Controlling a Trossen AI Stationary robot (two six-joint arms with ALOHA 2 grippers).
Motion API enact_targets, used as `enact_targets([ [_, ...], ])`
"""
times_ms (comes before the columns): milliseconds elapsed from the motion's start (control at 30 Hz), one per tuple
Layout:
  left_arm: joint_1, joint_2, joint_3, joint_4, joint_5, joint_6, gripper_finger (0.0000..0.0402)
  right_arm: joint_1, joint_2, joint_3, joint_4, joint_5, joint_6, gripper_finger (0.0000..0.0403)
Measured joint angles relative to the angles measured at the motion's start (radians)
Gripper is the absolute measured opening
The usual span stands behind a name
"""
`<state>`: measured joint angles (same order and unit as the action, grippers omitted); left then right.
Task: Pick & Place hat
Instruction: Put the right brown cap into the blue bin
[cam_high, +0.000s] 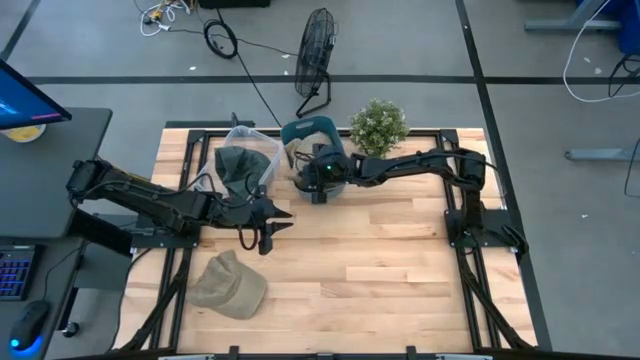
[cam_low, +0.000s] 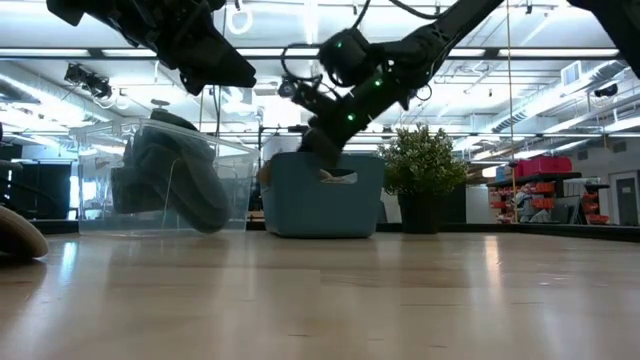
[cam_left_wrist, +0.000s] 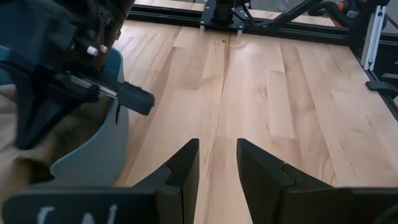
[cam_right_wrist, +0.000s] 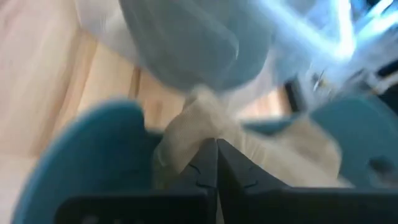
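High view. Item: right gripper (cam_high: 318, 178), reaching into the round teal plastic bin (cam_high: 308, 133) at the table's back edge. Its wrist camera shows the fingers pressed together with a fold of beige cloth (cam_right_wrist: 199, 124) pinched at their tips — probably a hat lying inside the bin, its rim curving just below the fingers.

Item: left gripper (cam_high: 268, 228), fingers slightly parted and holding nothing, hanging over bare wooden tabletop (cam_high: 400, 260) just in front of the bin.

Item: a second khaki fabric cap (cam_high: 228, 285), lying flat in front of and to the outer side of the left gripper, near the table's front edge.

Handling note: the pinch looks thin, so the lift is best taken straight up until the cloth clears the rim — a sideways pull could drag the bin or shed the fold.

Clearances: a clear plastic box with grey cloth in it (cam_high: 245, 158) stands just beside the bin; a small potted green plant (cam_high: 378, 126) stands on its other side. Open room lies toward the table's middle and front.
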<state>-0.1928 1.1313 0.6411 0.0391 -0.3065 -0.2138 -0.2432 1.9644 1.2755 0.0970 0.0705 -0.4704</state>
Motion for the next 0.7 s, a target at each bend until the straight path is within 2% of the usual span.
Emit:
enact_targets([
  [133,0.000,0.000,0.000,-0.002,0.000,0.000,0.0110,0.000,-0.009,0.000,-0.124,0.053,0.071,0.0002],
  [300,0.000,0.000,0.000,-0.008,0.000,0.000,0.0110,0.003,-0.014,0.003,-0.223,0.112,0.075,0.0001],
  [533,0.000,0.000,0.000,-0.007,0.000,-0.003,0.0110,0.015,-0.035,-0.001,-0.240,0.134,0.087,0.0002],
  [700,-0.006,0.000,0.039,-0.023,0.000,-0.042,0.0110,0.032,-0.107,-0.003,-0.232,0.131,0.070,0.0024],
])
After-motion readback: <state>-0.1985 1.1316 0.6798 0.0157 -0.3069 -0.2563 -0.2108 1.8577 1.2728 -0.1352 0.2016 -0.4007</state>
